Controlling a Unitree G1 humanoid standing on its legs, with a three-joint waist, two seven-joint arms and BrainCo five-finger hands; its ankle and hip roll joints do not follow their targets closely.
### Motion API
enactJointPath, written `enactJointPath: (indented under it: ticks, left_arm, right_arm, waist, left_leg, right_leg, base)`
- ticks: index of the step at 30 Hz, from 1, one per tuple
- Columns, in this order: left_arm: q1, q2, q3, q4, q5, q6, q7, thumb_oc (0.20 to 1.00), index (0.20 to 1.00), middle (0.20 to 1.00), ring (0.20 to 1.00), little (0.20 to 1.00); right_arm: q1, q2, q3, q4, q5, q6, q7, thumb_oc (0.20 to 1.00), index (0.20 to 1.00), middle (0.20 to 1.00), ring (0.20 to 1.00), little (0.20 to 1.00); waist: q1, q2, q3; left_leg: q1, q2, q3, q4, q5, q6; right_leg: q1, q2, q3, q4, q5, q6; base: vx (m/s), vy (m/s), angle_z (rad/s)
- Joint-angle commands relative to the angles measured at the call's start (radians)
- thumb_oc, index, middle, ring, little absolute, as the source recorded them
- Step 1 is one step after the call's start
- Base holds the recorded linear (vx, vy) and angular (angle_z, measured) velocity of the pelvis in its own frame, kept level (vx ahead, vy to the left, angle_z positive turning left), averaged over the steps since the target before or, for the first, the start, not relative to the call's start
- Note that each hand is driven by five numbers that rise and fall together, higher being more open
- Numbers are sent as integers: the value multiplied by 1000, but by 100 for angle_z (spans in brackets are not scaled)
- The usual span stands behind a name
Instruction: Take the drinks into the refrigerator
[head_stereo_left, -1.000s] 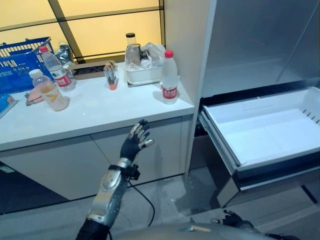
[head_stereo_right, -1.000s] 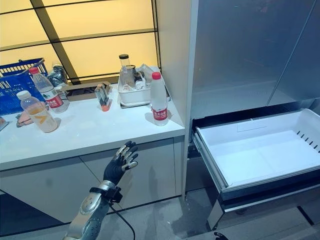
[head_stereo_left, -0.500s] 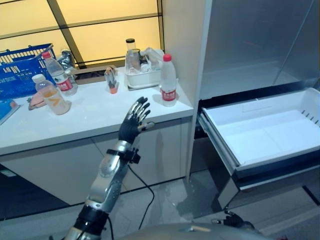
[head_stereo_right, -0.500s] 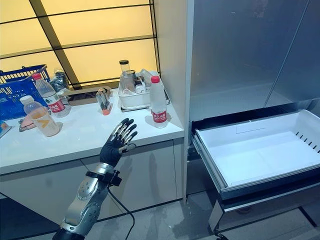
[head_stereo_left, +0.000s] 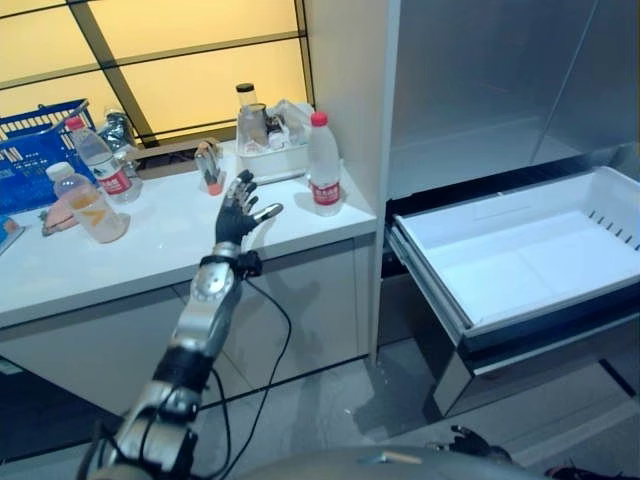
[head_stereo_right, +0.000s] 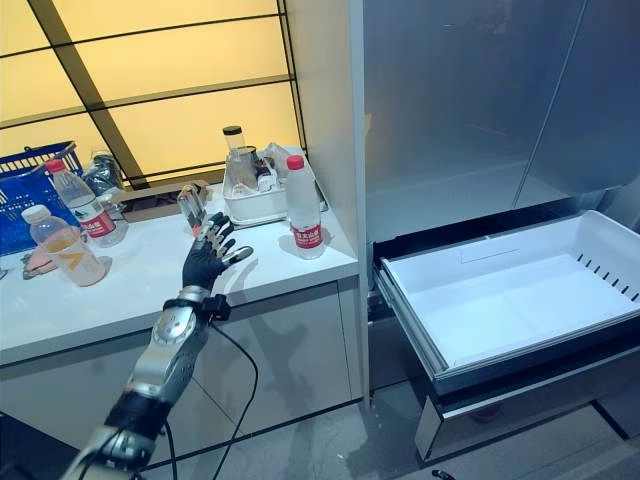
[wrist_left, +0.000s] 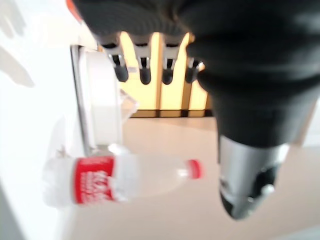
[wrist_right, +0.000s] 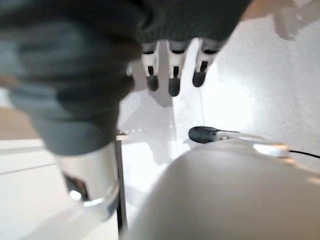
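Note:
A clear water bottle (head_stereo_left: 323, 166) with a red cap and red label stands upright near the right end of the white counter (head_stereo_left: 170, 245). My left hand (head_stereo_left: 236, 213) is raised over the counter a short way to the left of it, open with fingers spread and touching nothing. The left wrist view has the same bottle (wrist_left: 115, 180) beyond my straight fingers (wrist_left: 145, 67). Two more bottles stand at the counter's left: one with a red label (head_stereo_left: 97, 157), one with an orange label (head_stereo_left: 85, 200). My right hand (wrist_right: 173, 80) hangs low over the floor, fingers straight.
The refrigerator's white drawer (head_stereo_left: 520, 250) is pulled out at the right, below a closed door (head_stereo_left: 470, 150). A white tub (head_stereo_left: 270, 152) holding a glass bottle stands behind the red-cap bottle. A blue basket (head_stereo_left: 30, 150) sits at the far left. A small orange-based item (head_stereo_left: 210, 172) stands near my hand.
My left arm has risen from in front of the cabinet to above the countertop, forward and toward the red-cap bottle. The camera has shifted slightly. The bottles have not moved.

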Motion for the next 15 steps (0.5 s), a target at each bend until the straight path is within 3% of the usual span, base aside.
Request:
enactJointPath:
  ticks: [1,15]
  left_arm:
    - [-193,80,1,56,31,-26,36,1000,1000,1000,1000,1000]
    - [-554,177,-114,294,-12,-20,46,1000,1000,1000,1000,1000]
  right_arm:
    - [-26,57,28,30,7,-2,1,1000,1000,1000,1000,1000]
    - [-4,10,20,27,25,-8,-2,1000,1000,1000,1000,1000]
  waist:
    - [-26,-53,26]
    - [-78,-13,61]
  left_leg:
    - [-35,-61,-3,12,-40,42]
    - [-45,-66,28,8,-32,41]
  right_leg:
    - [54,-24,-19,18,-71,43]
    - [31,-27,10,12,-55,55]
  base:
    - [-22,3,-7]
    - [-12,14,-6]
